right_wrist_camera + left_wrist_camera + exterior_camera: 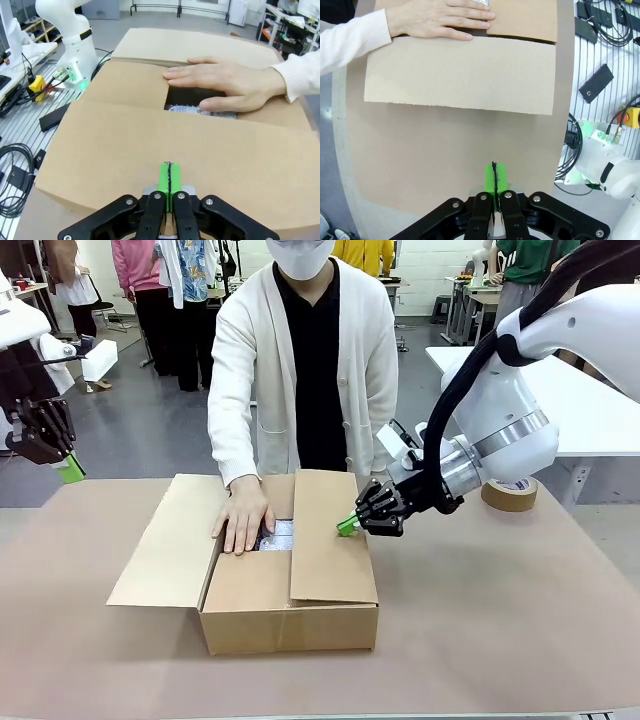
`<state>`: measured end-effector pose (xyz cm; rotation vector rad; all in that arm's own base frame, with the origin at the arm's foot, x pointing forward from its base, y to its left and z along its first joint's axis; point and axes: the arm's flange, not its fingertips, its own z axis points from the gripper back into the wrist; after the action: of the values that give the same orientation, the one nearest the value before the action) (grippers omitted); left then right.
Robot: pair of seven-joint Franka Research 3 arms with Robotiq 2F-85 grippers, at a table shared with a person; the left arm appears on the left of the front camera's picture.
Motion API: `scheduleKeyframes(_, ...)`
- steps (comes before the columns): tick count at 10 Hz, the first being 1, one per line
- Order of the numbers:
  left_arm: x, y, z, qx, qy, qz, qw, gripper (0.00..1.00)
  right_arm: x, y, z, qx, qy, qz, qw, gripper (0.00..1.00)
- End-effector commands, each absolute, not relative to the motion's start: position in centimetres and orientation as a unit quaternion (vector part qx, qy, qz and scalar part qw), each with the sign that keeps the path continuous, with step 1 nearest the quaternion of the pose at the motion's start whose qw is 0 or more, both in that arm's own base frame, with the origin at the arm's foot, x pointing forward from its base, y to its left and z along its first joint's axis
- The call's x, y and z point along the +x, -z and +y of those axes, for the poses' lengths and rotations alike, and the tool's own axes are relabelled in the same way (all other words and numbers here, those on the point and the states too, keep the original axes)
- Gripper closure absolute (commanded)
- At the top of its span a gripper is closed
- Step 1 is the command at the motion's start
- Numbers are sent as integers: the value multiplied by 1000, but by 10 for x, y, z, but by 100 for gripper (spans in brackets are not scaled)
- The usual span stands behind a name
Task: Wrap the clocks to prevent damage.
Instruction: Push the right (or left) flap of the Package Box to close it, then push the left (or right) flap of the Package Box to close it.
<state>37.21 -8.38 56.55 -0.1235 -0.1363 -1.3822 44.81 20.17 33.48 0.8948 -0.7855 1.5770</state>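
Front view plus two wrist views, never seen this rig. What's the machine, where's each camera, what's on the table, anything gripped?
Two white robot arms share a table with a person. The front view looks across it from between the arms; each wrist view looks along that arm's own fingers. On the table: a cardboard box, one outer flap spread sideways, and a tape roll. The person's hand presses an inner flap down. The right gripper is shut and empty, tips at the folded flap; contact unclear. The left gripper, shut and empty, hangs away from the box.
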Motion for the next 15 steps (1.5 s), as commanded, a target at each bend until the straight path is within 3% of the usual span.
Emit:
scheduleKeyframes(1, 369, -565, -83, -61, 639, -64, 765, 100, 454, -323, 204, 372, -657, -329, 567, 99)
scheduleKeyframes(15, 369, -565, -83, -61, 639, -64, 765, 100, 450, -330, 199, 380, -662, -329, 556, 99)
